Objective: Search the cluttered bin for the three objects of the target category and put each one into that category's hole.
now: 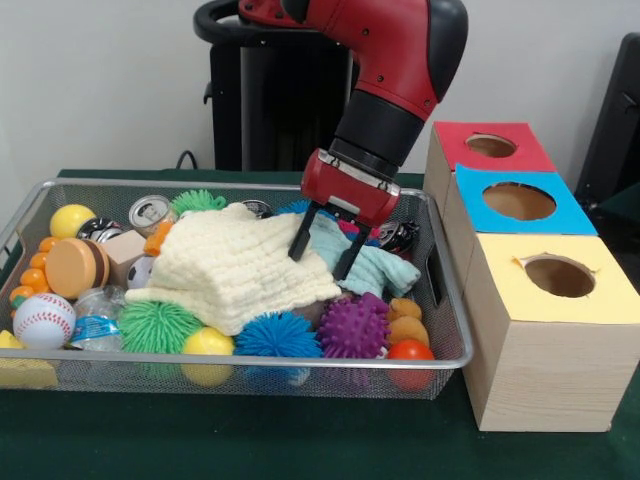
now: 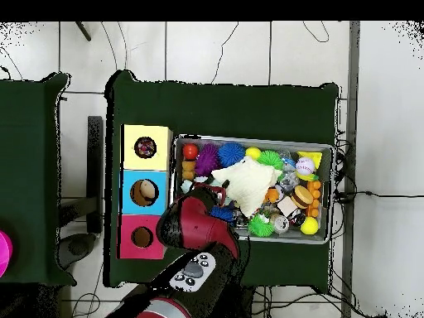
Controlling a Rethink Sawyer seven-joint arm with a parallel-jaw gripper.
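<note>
Bin [image 1: 440, 300] is holding all the candidates; target category isn't identifiable from what's showing, so treating the cloths under the tool as the likely items.

Tool [image 1: 323, 248] is hanging over the bin's right-centre with both black fingers [image 1: 299, 242] spread and nothing between them. Tips are sitting right at the seam where the cream knit cloth [image 1: 235, 268] is meeting the light teal cloth [image 1: 380, 268]; contact looks likely but I can't confirm it.

Handling call: both cloths are looking light, soft and floppy, no fragility risk. They're draping over other clutter, so a pinch on a raised fold or bunched edge should be holding better than a press on a flat area. Risk: a lifted cloth may be dragging neighbours along.

Around that: purple spiky ball [image 1: 352, 326] and blue spiky ball [image 1: 277, 335] are lying just in front of the cloths, green spiky ball [image 1: 160, 326] to the left of the blue one. Those should be squashy and grippy. Baseball [image 1: 43, 320] and toy burger [image 1: 76, 267] are sitting at the bin's left end, drink can [image 1: 150, 211] near the back wall; the can will likely be slick.

Beside the bin on the green table [image 1: 300, 440], three boxes are standing in a row: yellow-topped box [image 1: 590, 300], blue-topped box [image 1: 575, 215], red-topped box [image 1: 530, 150]. Overhead, something is already lying in the yellow hole [image 2: 146, 147].
</note>
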